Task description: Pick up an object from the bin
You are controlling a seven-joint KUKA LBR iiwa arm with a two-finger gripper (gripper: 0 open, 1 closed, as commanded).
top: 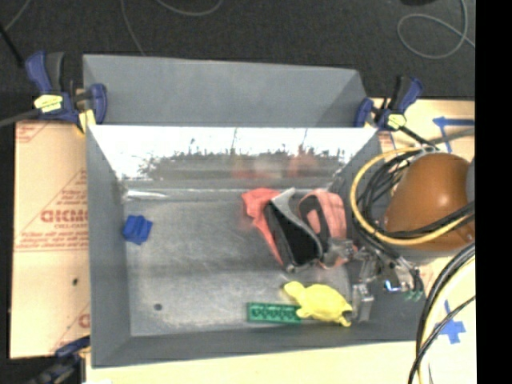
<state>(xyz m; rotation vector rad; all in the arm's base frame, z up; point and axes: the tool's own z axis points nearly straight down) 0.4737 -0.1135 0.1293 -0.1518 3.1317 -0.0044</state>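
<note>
1 small blue block (137, 229) lies far left. At the front wall a green studded brick (274, 313) touches the yellow toy (322, 302), probably light and slippery; I would grip across its rounded body. Just right of it hangs the gripper (364, 288); spread or pressed together, I cannot tell.

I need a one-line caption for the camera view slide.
Claw at the right side of the bin, beside a yellow toy and green brick.

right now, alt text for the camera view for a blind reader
The gripper hangs at the grey bin's right side, beside a yellow toy and a green studded brick. A pink-and-black cloth thing lies behind; a small blue block sits far left.
</note>
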